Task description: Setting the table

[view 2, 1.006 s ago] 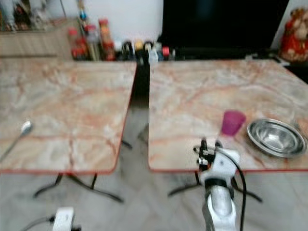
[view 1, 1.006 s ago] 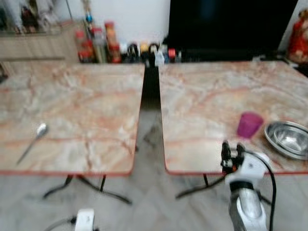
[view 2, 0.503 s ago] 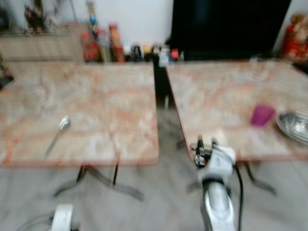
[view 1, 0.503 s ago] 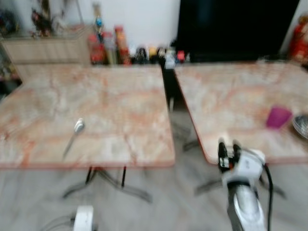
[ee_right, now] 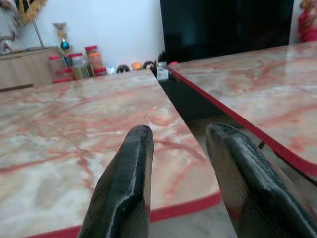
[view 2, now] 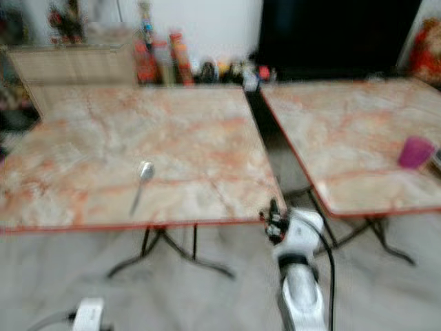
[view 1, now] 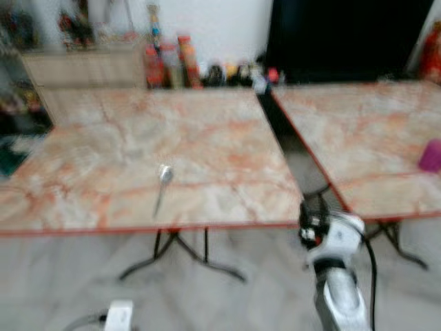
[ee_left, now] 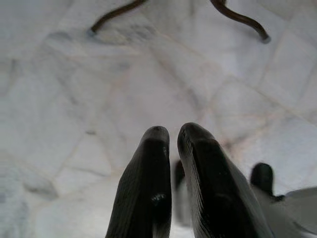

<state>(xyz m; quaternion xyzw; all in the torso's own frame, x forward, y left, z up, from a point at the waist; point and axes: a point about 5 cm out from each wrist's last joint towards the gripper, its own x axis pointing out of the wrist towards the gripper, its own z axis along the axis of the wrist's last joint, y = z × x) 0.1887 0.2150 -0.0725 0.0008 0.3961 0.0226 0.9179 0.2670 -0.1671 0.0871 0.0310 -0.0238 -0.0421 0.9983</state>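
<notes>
The left gripper (ee_left: 171, 144) hangs idle at the robot's side, pointed at the pale marble floor (ee_left: 74, 89). Its two black fingers are pressed almost together and hold nothing.

On the left-hand pink-veined marble table with a red edge (view 1: 83, 172), a silver metal spoon (view 1: 162, 185) lies flat near the front edge, bowl away from the robot, handle toward it. It lies alone on that table, well apart from everything else.

The right gripper (view 1: 311, 219) is raised in front of the robot, just beyond the front right corner of the left-hand table and near the gap between the two tables. In the right wrist view its fingers (ee_right: 124, 193) are spread apart and empty, aimed across the tabletop.

On the right-hand marble table of the same pattern (view 2: 344, 152), a small magenta plastic cup (view 2: 415, 151) stands upright near the frame's edge.

Step in hand, as judged: approach to the spoon; no item is grasped. The head views are blurred.

Next move, as judged: square up to the left-hand table and carry the open right gripper leftward and down to the spoon's handle. The spoon lies flat, so the fingers must close low against the tabletop to catch the thin handle.
</notes>
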